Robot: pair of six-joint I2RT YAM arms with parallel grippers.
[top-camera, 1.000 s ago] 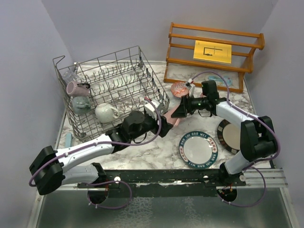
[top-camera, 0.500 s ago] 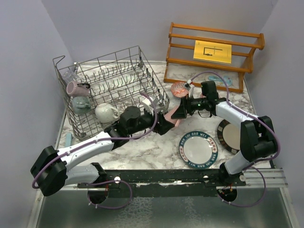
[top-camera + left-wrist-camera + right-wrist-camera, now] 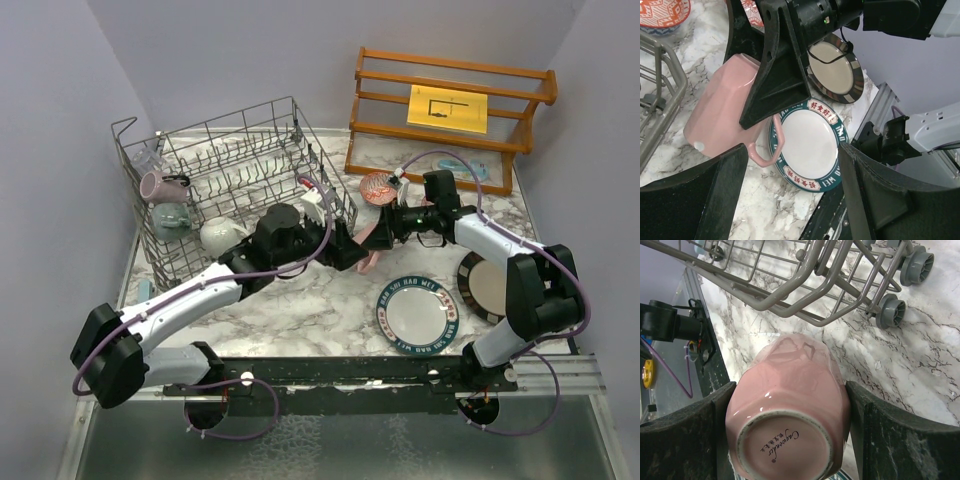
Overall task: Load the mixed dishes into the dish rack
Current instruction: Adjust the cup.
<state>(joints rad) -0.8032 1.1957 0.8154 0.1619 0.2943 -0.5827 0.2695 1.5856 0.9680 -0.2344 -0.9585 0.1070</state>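
Pink mug (image 3: 790, 405): plain glossy pink, dark script on base. Dish rack (image 3: 225, 115): grey wire. Mauve mug (image 3: 155, 185), grey mug (image 3: 170, 220), white mug (image 3: 222, 237): all plain. Bowl (image 3: 378, 186): red/orange patt. Lettered plate (image 3: 807, 150): white ctr, dark teal rim w/ red chars. Beige plate (image 3: 832, 67): dark rim. Table (image 3: 320, 310): white marble, grey veins. Shelf (image 3: 450, 70): orange-brown; card (image 3: 447, 108) yellow.

The pink mug (image 3: 366, 257) lies between the right arm's jaws, just beside the dish rack (image 3: 240, 165).

My left arm (image 3: 185, 308), right arm (image 3: 490, 240): white shells, black joints. One lilac cable (image 3: 440, 154) along each. My left gripper (image 3: 792, 150), right gripper (image 3: 790, 385): matte black, wedge-shaped. Small green light (image 3: 827, 20) on right wrist.
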